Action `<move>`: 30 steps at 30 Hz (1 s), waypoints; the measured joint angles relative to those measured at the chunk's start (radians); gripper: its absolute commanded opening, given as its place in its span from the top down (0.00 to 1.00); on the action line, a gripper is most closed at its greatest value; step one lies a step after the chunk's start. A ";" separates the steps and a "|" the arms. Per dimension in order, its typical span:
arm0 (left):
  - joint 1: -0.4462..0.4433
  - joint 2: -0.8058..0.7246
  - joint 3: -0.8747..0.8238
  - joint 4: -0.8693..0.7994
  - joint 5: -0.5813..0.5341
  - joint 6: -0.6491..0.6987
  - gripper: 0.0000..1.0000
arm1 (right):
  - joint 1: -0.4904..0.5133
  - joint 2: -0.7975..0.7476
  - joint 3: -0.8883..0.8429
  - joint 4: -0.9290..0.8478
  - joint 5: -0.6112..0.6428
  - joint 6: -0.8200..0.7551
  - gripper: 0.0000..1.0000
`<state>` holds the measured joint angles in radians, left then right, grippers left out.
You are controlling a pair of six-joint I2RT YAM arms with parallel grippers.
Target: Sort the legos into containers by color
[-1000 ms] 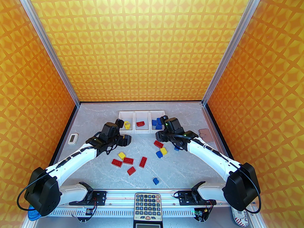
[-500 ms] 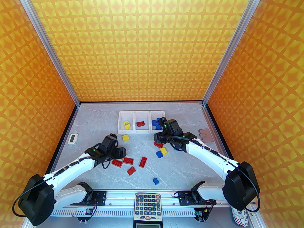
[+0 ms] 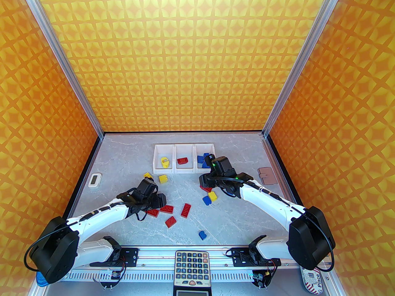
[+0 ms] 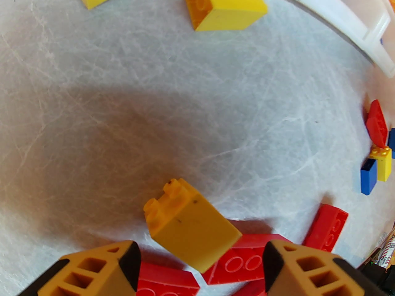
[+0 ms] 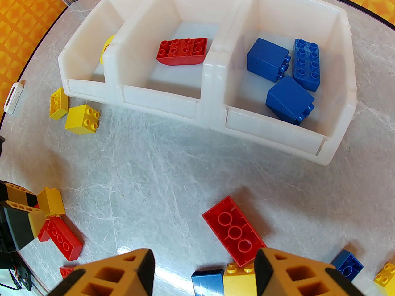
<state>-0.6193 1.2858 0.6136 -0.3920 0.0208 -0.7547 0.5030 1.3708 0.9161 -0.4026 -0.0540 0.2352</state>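
Presently the left tool stands released at the bottom of its wrist view, jaws either side of a tilted yellow brick with a gap on each side; that brick leans on flat red bricks on the grey tabletop. At the bottom of the right wrist view the right tool is also spread, grasping nothing, above a long red brick, a small yellow brick and a blue brick. Across the top of that view sit the three joined white bins: a yellow piece in the left one, a curved red brick in the middle, three blue bricks in the right. Two more yellow bricks lie just before the left bin.
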 measured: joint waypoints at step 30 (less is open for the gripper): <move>-0.003 0.253 0.200 -0.057 -0.052 0.143 0.69 | 0.000 0.000 0.000 0.000 0.001 0.000 0.41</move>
<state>-0.6220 1.5383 0.8135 -0.4492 -0.0311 -0.6121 0.5030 1.3705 0.9157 -0.4026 -0.0532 0.2352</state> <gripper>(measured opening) 0.350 0.584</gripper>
